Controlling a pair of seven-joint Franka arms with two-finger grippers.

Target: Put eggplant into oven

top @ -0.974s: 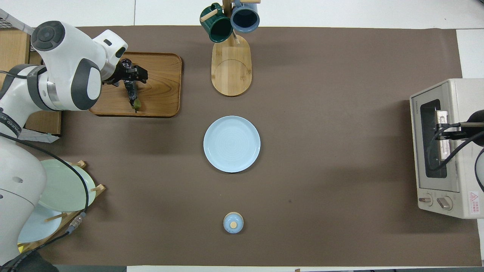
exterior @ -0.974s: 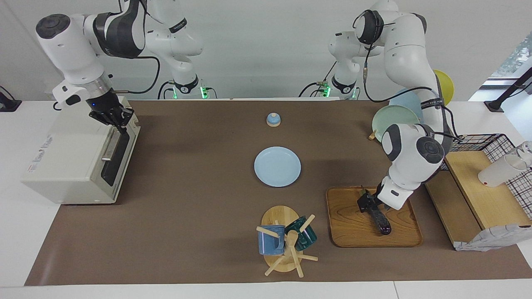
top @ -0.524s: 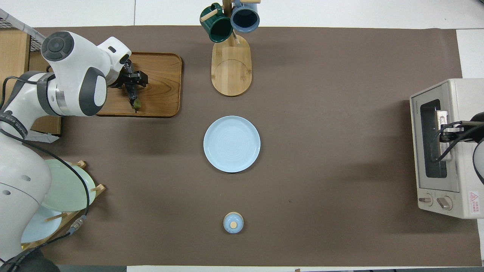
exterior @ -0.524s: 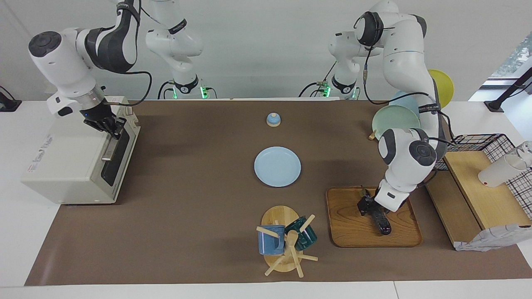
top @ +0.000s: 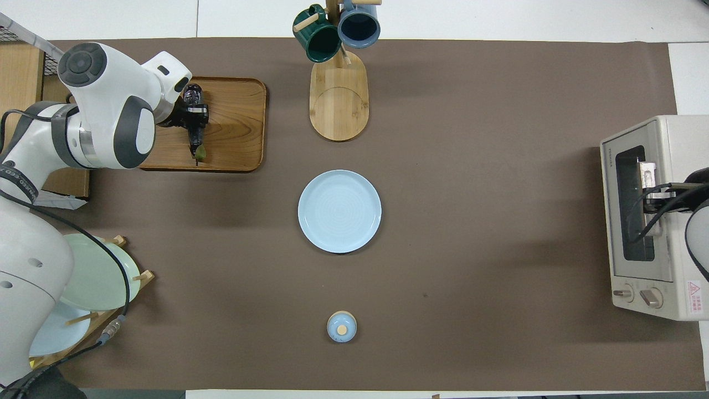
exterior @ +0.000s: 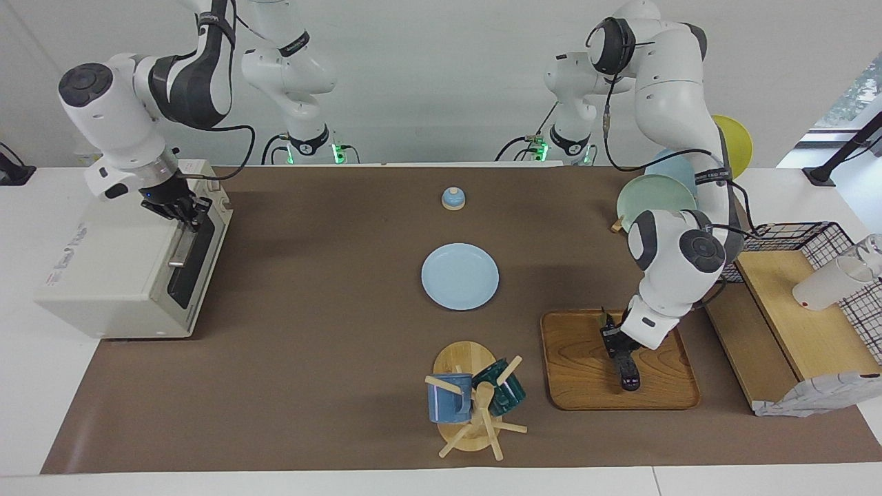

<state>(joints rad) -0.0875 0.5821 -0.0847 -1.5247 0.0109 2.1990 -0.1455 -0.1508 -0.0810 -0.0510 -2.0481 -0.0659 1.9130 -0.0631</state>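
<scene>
The eggplant (exterior: 626,365) is dark and glossy and lies on the wooden tray (exterior: 586,375) at the left arm's end of the table. In the overhead view the eggplant (top: 194,130) shows its green stem end toward the robots, on the tray (top: 238,127). My left gripper (exterior: 615,339) is down on the tray and shut on the eggplant's middle (top: 195,113). The off-white oven (exterior: 103,275) stands at the right arm's end with its dark glass door closed. My right gripper (exterior: 186,208) is at the middle of the door's metal bar handle (exterior: 180,251). It also shows over the oven (top: 673,144) front (top: 649,191).
A light blue plate (exterior: 459,275) lies mid-table. A mug rack (exterior: 472,399) with two mugs stands farther from the robots than the plate. A small blue lidded pot (exterior: 453,198) sits nearer to the robots. A plate rack (exterior: 654,196) and a wire basket (exterior: 806,238) are at the left arm's end.
The left gripper's fingers have closed on the eggplant, which has turned a little on the tray. The right gripper has shifted slightly at the middle of the oven handle.
</scene>
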